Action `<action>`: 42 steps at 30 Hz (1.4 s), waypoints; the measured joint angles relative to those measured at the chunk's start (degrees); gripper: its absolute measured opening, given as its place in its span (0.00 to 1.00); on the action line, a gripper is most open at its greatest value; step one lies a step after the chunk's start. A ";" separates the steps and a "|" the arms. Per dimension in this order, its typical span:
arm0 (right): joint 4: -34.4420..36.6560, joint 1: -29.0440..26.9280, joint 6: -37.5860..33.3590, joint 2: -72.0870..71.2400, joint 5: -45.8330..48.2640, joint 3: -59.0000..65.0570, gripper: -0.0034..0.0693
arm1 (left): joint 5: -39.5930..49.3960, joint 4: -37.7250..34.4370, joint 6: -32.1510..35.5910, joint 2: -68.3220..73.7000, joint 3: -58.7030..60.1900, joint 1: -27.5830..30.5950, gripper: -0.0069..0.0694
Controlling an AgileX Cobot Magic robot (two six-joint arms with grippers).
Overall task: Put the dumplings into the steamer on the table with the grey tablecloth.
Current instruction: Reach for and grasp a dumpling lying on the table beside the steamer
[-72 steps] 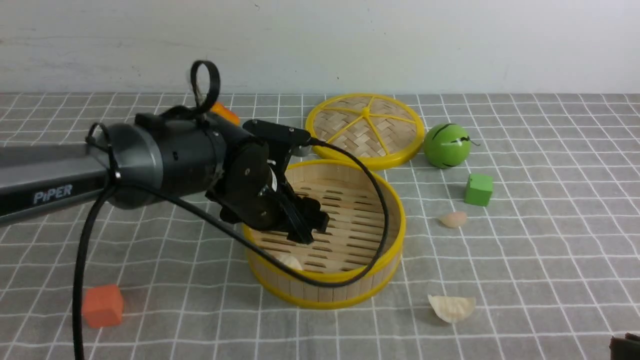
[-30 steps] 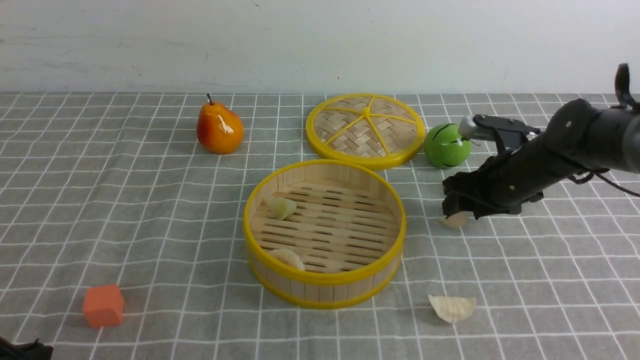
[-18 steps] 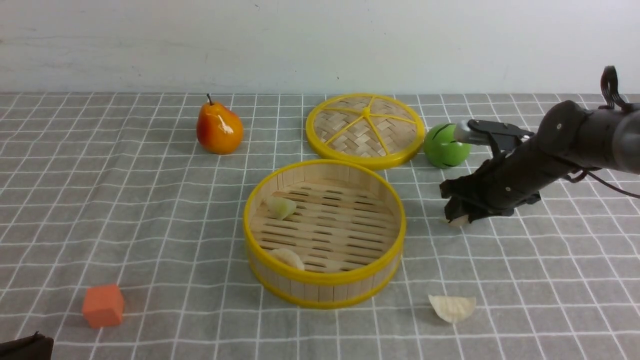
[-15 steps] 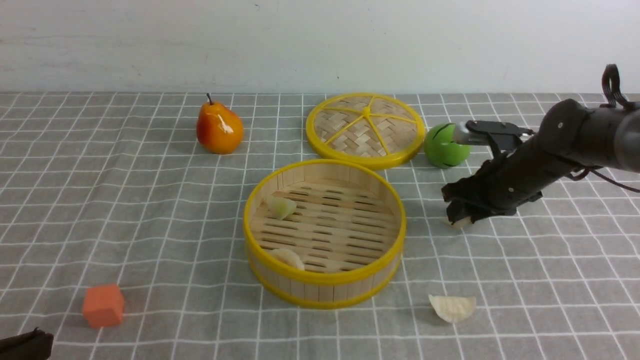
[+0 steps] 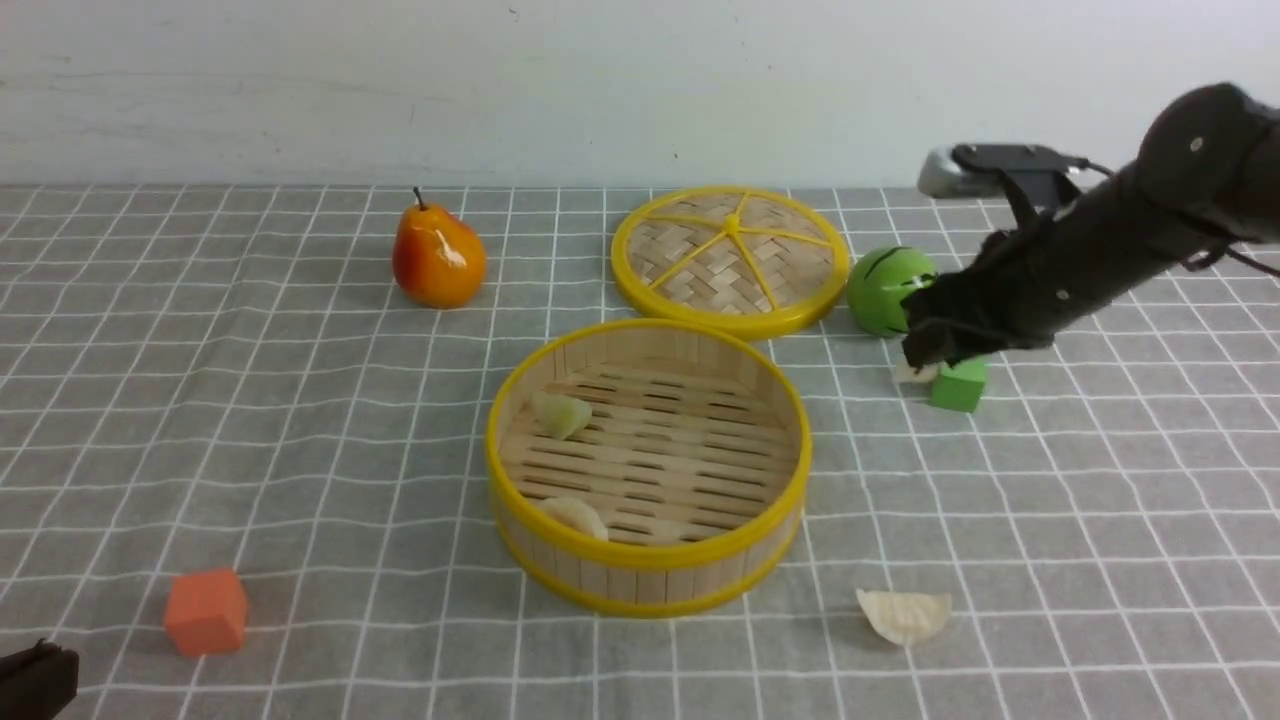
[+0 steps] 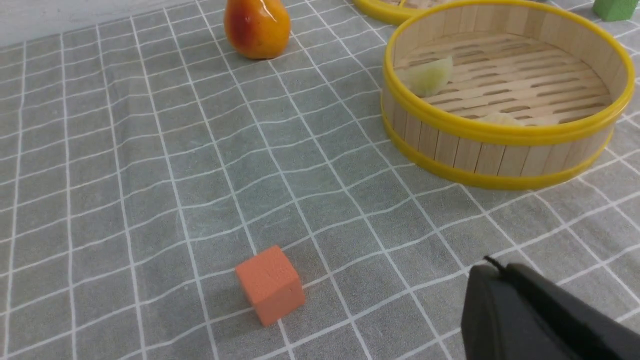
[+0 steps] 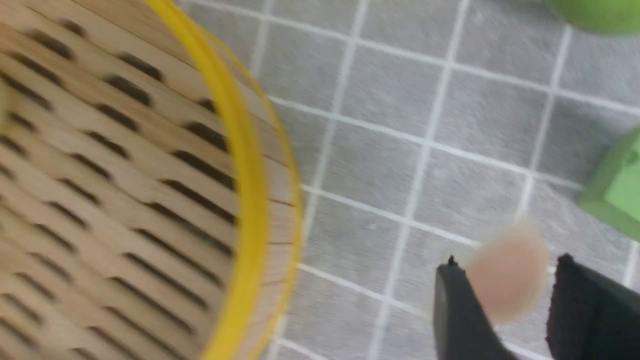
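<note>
Front view gives you the room. The steamer (image 5: 648, 575) sits mid-table on the grey tablecloth (image 5: 300, 450), its yellow rim standing well above the cloth. A stretch of bare cloth separates its right wall from your right gripper (image 5: 915, 355). That side is tight, though: the green cube (image 5: 960, 388) is just beside the gripper's tip and the green round fruit (image 5: 880, 290) just behind it. The woven lid (image 5: 730, 255) lies flat beyond the steamer, near its far rim. The pear (image 5: 437, 255) stands well apart at the far left, and the orange cube (image 5: 205, 610) sits near the front left.

Your right gripper's jaws stand narrow, closing with the pinkish dumpling (image 7: 507, 272) at their tips. The right wrist view shows it blurred between the two black fingers (image 7: 460, 315), apart from the steamer's rim.

Your left gripper (image 6: 500, 295) is raised at the front left corner, near the orange cube, with its jaws closed together on nothing.

Inside the steamer, the greenish dumpling (image 5: 560, 413) leans by the far left wall and a cream dumpling (image 5: 575, 515) lies against the near wall. The loose white dumpling (image 5: 905, 615) lies on the cloth in front of the steamer's right side, apart from it.
</note>
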 joint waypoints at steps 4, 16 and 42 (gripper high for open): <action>4.77 7.40 -2.41 -0.07 -1.32 -2.33 0.06 | -0.07 0.00 0.00 0.00 0.00 0.00 0.07; -0.54 11.47 -1.33 4.80 -5.83 -4.13 0.18 | 0.75 0.05 0.00 0.00 0.00 0.00 0.07; -21.96 2.34 18.41 15.93 -10.25 -5.76 0.54 | 0.19 0.09 0.00 0.00 0.00 0.00 0.08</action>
